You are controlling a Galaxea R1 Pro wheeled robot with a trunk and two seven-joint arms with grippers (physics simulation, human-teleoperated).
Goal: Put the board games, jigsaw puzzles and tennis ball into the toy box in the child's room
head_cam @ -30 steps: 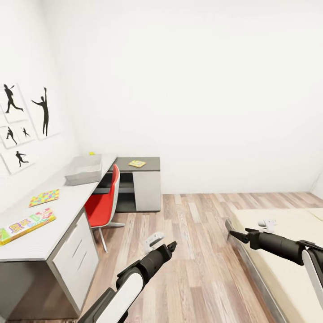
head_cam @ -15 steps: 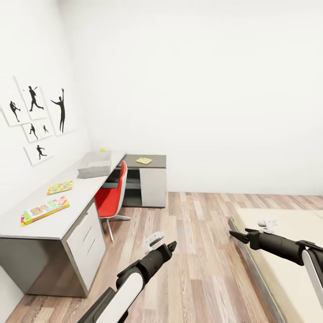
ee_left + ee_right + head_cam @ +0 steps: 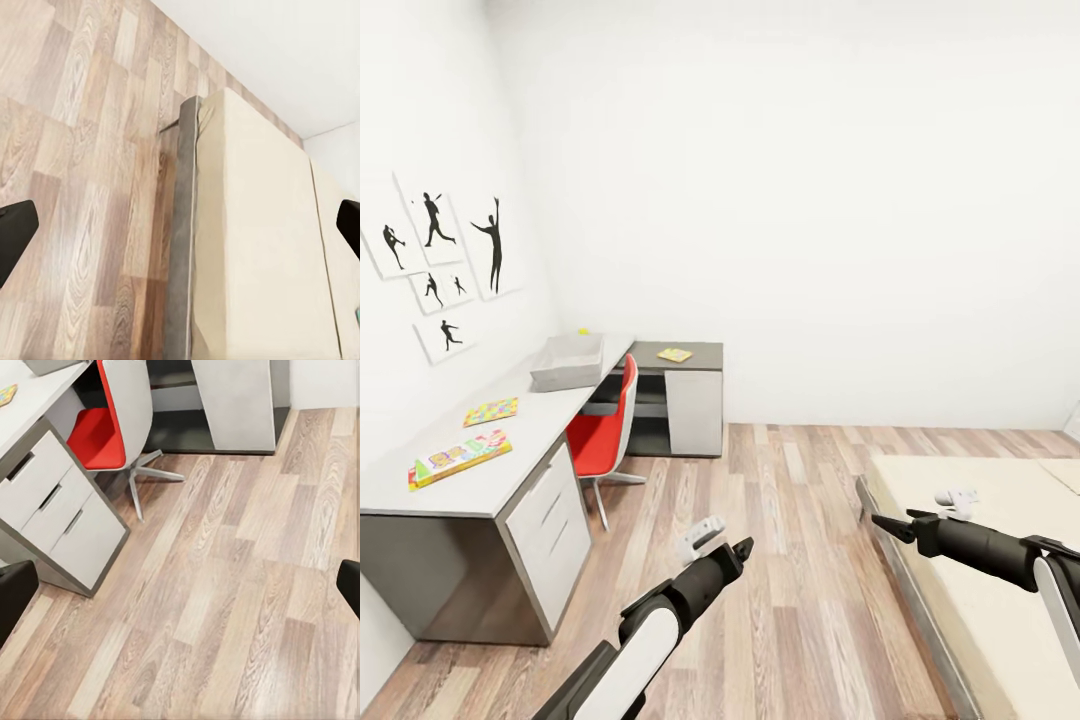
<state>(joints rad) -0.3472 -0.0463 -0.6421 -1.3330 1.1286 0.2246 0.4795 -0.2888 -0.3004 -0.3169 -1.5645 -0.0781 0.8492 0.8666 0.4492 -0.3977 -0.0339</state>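
The table runs along the left wall. On it stand the grey toy box and, behind that, the tennis ball. One jigsaw puzzle lies mid-desk and another lies on the dark section. A board game rests near the desk's near end. The bed is at the right, and its beige mattress is bare but for a teal corner of something. My left gripper and right gripper hang over the floor. Both are open and empty, with their fingertips wide apart.
A red swivel chair sits tucked at the desk, its base out on the floor. White drawer fronts face the wood-plank floor between desk and bed. Black athlete pictures hang on the left wall.
The whole view has shifted: the desk now sits smaller and farther off, with more floor showing. Both arms hold the same pose, grippers open.
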